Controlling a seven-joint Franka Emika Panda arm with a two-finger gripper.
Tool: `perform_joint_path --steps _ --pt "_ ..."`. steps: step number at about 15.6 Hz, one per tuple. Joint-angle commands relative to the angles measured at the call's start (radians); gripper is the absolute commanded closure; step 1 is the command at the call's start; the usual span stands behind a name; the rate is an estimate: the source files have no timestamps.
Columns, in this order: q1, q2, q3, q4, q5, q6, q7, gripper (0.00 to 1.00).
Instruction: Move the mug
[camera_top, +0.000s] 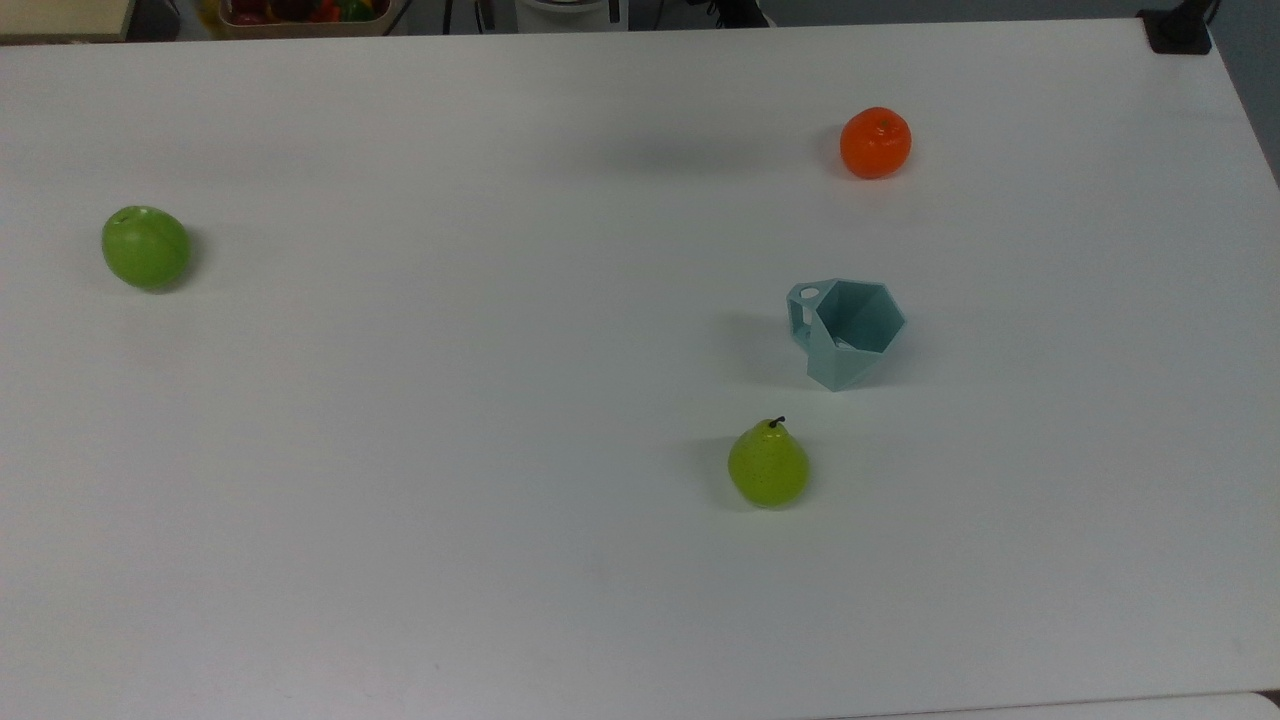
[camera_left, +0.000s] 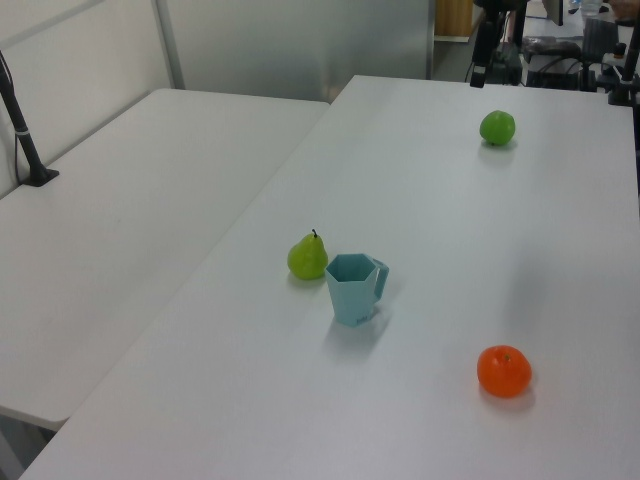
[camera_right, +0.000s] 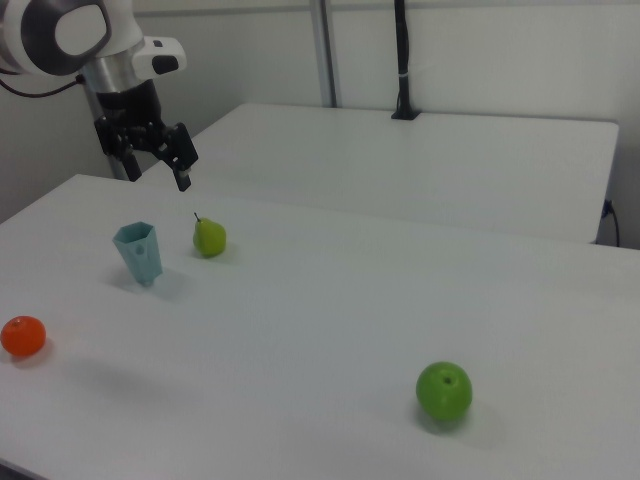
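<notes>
— Above the worktop (camera_right: 330, 300), my claw (camera_right: 155, 150) is hanging spread and holding nothing. The mug (camera_right: 139, 252) is standing upright between the pear (camera_right: 209, 237) and the orange (camera_right: 22, 336).

— Risk?

— I'm judging a skewed descent could be tipping it.

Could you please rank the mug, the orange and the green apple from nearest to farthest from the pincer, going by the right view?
The pincer hangs open at the right view's upper left.
1. The mug, standing just below it on the table.
2. The orange, at the right view's left edge, lower down.
3. The green apple, far off toward the right view's lower right.
</notes>
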Motion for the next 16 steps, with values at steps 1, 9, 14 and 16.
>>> perform_joint_path --steps 1,9,14,16 --pt "0.018 -0.005 -0.008 -0.018 0.022 0.013 -0.017 0.00" --pt "0.016 -0.002 -0.002 -0.025 0.023 0.013 -0.024 0.00" --pt "0.022 -0.002 0.006 -0.045 0.023 0.015 -0.030 0.00" --pt "0.022 -0.002 0.035 -0.053 0.023 0.007 -0.029 0.00"
